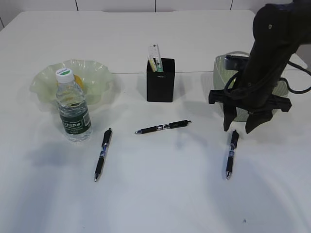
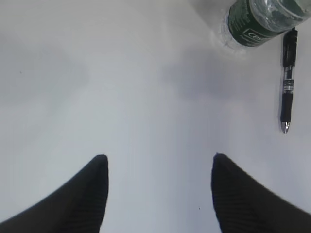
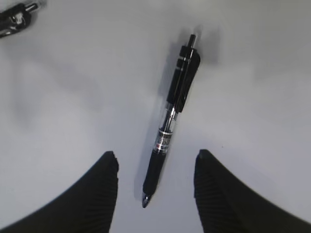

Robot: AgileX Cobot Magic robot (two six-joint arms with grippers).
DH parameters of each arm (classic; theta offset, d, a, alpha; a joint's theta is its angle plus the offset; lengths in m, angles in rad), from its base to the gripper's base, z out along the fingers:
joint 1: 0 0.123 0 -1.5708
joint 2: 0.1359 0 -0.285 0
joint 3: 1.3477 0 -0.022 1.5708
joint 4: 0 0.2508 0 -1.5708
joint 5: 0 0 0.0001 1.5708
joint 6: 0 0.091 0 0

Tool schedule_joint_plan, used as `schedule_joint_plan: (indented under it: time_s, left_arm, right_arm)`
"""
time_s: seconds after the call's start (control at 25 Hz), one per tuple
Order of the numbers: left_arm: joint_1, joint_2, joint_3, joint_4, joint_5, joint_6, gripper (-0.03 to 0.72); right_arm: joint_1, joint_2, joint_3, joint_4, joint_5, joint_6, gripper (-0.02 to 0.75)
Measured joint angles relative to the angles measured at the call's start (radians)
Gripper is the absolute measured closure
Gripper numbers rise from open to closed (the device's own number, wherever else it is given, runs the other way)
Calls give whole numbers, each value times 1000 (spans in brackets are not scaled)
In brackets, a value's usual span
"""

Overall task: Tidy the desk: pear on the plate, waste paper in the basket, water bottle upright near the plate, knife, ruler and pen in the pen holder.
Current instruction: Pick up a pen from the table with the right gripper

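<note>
three pens loose on desk (image 1: 155,194) | right gripper (image 1: 241,124) spread, empty, pen (image 1: 232,154) at its 6 o'clock | left gripper (image 2: 158,162) spread, empty

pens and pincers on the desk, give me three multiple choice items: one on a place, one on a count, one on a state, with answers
1. Where is the water bottle?
A. lying in the basket
B. upright in front of the plate
C. inside the pen holder

2. How many pens lie on the desk?
A. one
B. three
C. five

3. What is the right pincer doing?
A. open above a pen
B. shut on the bottle
C. holding the ruler

Answers: 1 B, it stands cap up at the dish's front rim. 2 B, the left pen, middle pen and right pen. 3 A, the right wrist view shows the pen lying free between spread fingers.
</note>
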Motion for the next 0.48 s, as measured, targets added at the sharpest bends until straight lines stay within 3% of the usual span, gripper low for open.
schedule_joint_plan:
  time_s: [0.48]
  left_arm:
    - [0,0,0,0,-6,0,222]
  right_arm:
    - [0,59,0,-8,-23,46,308]
